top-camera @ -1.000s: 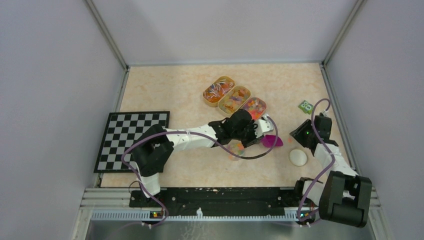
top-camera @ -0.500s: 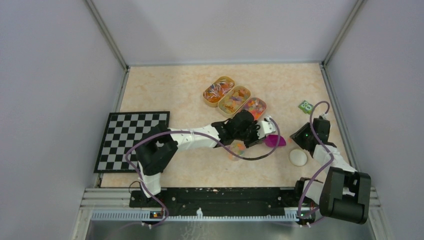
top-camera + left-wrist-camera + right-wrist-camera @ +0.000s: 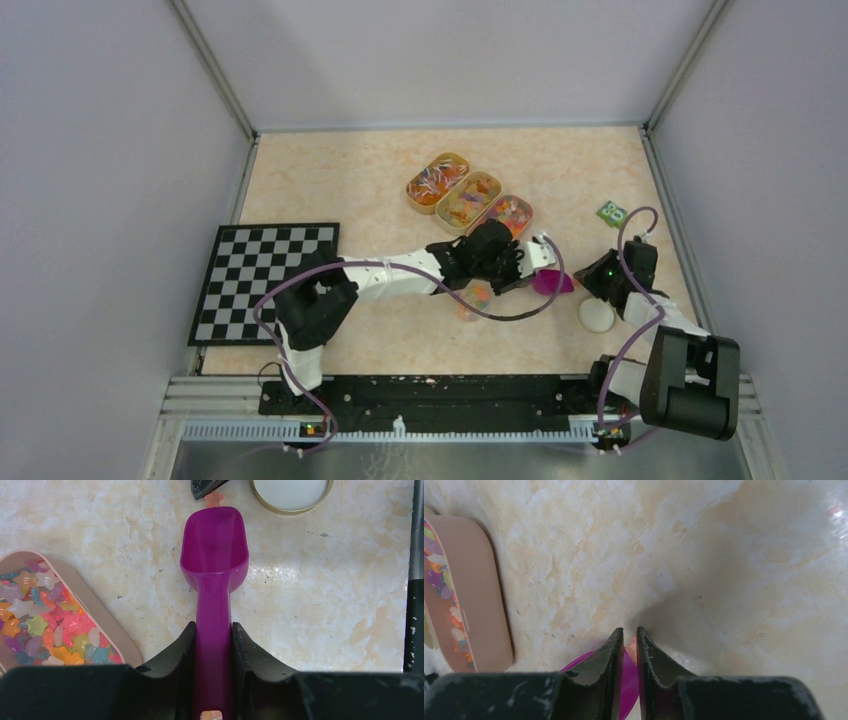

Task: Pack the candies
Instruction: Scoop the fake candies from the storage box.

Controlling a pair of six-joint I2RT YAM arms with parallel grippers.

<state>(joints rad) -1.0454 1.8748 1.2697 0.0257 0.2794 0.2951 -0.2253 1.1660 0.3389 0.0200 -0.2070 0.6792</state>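
Left arm is stretching toward 3 o'clock, left gripper (image 3: pixel 212 625) clamping the handle of the purple scoop (image 3: pixel 214 555). Right gripper (image 3: pixel 629 630), having crept toward 9 o'clock since earlier, is pinching a pink candy (image 3: pixel 214 499) at the scoop's lip. Candies (image 3: pixel 45 615) are lying in a tray (image 3: pixel 104 625) at the scoop's 11 o'clock.

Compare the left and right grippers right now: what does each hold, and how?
Left gripper clamps the purple scoop by its handle; right gripper pinches one pink candy at the scoop's front lip. Left jaws stand a handle's width apart; right jaws nearly meet. Shared: both sit over the table, near the white lid.
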